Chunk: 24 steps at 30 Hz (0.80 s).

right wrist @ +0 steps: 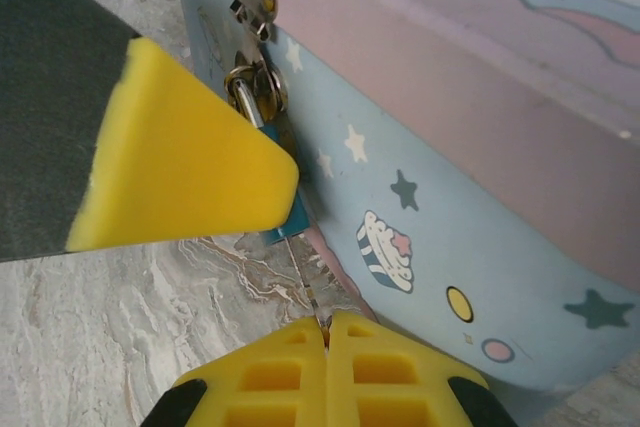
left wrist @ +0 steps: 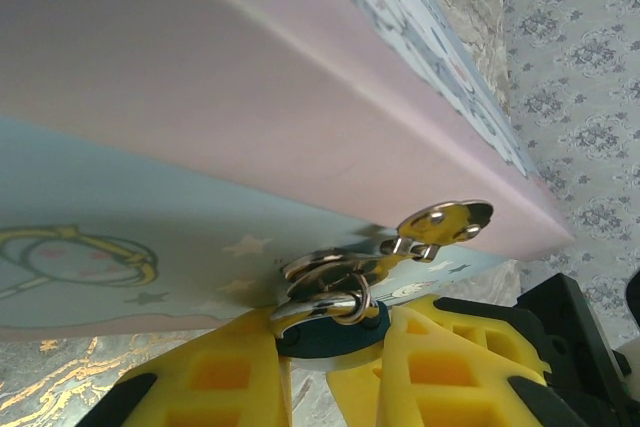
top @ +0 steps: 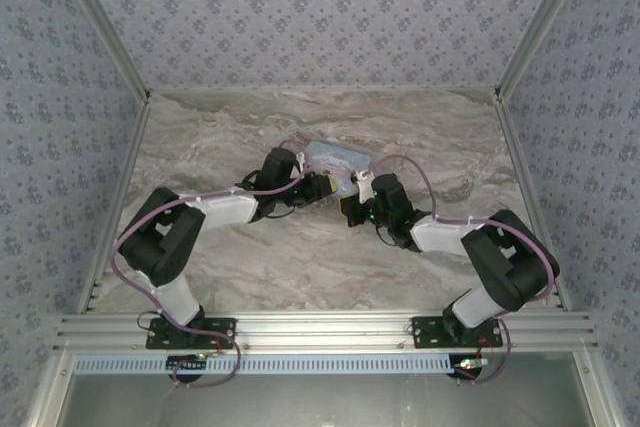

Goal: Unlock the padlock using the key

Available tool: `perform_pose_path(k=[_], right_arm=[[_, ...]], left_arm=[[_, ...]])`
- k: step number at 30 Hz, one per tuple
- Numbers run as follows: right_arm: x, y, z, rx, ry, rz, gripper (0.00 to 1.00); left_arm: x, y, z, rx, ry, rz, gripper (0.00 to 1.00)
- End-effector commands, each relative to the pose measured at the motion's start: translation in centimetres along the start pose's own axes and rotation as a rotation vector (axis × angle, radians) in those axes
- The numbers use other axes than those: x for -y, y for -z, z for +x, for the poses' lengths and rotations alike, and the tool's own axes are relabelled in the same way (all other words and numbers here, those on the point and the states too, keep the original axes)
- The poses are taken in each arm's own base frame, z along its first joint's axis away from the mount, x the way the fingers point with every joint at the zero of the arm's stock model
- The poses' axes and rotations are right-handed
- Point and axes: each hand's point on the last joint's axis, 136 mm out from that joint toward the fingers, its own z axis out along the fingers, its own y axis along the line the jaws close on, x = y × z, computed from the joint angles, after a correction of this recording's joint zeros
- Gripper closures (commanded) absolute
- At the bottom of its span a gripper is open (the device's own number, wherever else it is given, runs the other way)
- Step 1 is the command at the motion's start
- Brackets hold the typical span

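pale blue cartoon tin (top: 338,158) | mid-table on marble tabletop (top: 300,267) | floral wallpaper walls (top: 320,7)

Polished metal shackle (left wrist: 310,299) on the padlock (left wrist: 330,339), smooth satin printed tin (left wrist: 250,77), smooth marble-patterned table (right wrist: 120,287)

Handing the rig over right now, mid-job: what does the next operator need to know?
Left gripper: shut on the padlock, which hangs from the hasp of the tin.
Right gripper: shut on the key, tip at the padlock's underside.
Done: both grasped, key at the lock; how deep it sits, I cannot tell.
Left: turn the key, release the shackle, which looks closed.
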Motion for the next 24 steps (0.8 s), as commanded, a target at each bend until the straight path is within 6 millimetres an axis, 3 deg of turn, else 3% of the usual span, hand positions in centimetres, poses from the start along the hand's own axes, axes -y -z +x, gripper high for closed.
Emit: perform_pose_path(k=[1,24], right_arm=[[-0.9,-0.2,-3.3,0.095,-0.017,-0.054,1.0],[-0.7,0.1,-4.6,0.106,-0.032,-0.096,1.0]], left_arm=[[3.6,0.5,-0.2,-0.011,-0.051,0.108,0.8],[2.7,0.0,0.3,-0.028,-0.046,0.084,0.81]])
